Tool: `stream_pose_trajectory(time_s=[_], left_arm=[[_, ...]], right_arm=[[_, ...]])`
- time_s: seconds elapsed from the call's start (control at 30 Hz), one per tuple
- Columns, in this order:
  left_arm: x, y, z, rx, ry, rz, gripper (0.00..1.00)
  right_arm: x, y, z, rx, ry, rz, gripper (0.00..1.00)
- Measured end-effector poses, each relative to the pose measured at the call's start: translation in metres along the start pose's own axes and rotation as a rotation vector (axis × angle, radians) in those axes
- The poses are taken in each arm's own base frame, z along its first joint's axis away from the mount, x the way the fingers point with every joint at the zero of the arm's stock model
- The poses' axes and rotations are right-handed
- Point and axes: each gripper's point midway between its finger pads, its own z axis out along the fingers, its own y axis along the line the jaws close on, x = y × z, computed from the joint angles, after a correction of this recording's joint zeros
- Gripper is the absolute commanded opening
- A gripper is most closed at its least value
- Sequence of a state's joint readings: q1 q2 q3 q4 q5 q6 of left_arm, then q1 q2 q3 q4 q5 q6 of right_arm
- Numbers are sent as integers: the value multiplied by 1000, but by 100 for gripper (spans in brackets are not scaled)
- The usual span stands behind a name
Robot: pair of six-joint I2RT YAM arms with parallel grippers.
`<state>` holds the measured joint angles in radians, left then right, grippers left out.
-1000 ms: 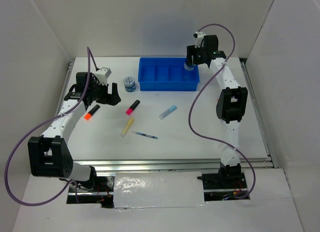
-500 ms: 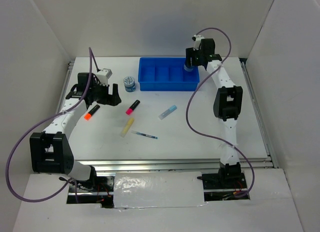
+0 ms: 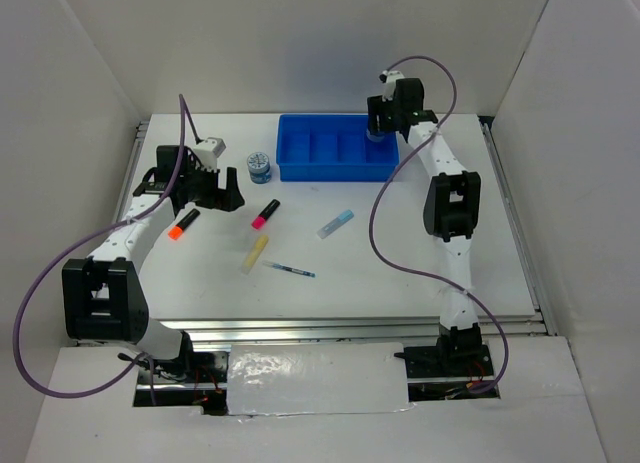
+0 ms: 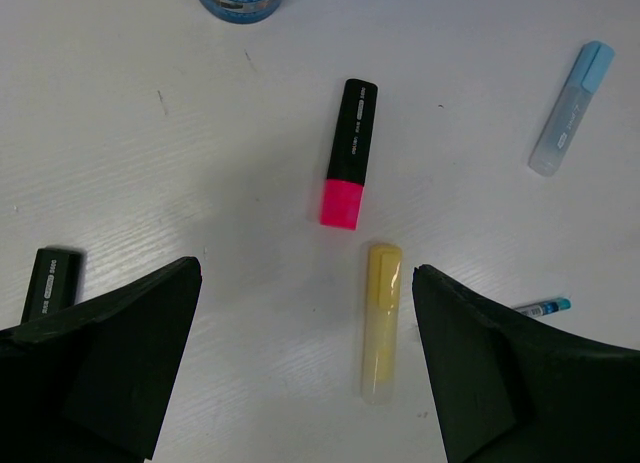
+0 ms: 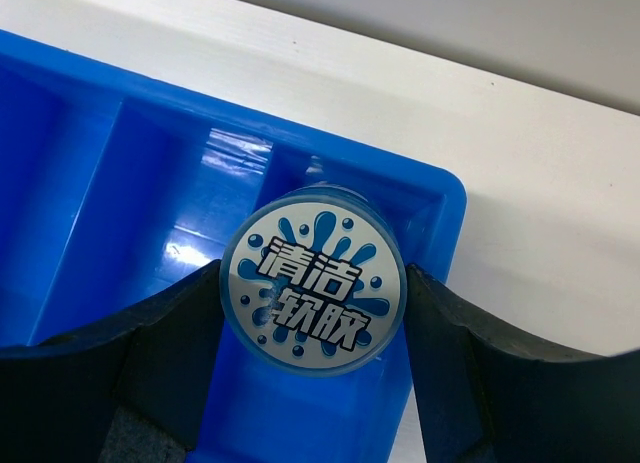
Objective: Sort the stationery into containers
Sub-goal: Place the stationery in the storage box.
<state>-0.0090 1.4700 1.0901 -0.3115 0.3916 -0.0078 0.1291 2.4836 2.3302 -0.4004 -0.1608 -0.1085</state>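
Observation:
My right gripper is shut on a round blue-and-white jar and holds it over the far right compartment of the blue tray, whose wall also shows in the right wrist view. My left gripper is open and empty above the table. Between and ahead of its fingers lie the pale yellow marker and the pink marker. The second jar stands left of the tray. The orange marker, light blue marker and thin blue pen lie on the table.
White walls close in the table at the back and both sides. A metal rail runs along the near edge. Purple cables loop from both arms.
My right gripper has moved a little left and down with the jar, further over the tray's right end. The left arm has hardly moved.

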Motion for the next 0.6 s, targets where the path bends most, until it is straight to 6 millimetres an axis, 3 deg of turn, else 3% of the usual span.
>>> stream_pose_trajectory(time_s=[0.17, 0.33, 0.43, 0.6], left_arm=[[0, -2, 0, 11, 0, 0, 99], [0, -3, 0, 18, -1, 0, 99], [-1, -1, -1, 19, -4, -4, 99], [-2, 8, -3, 2, -15, -18, 99]], right_arm=[[9, 0, 10, 19, 8, -6, 49], [18, 2, 16, 28, 25, -9, 66], [18, 2, 17, 34, 26, -11, 77], [11, 0, 18, 55, -3, -9, 86]])
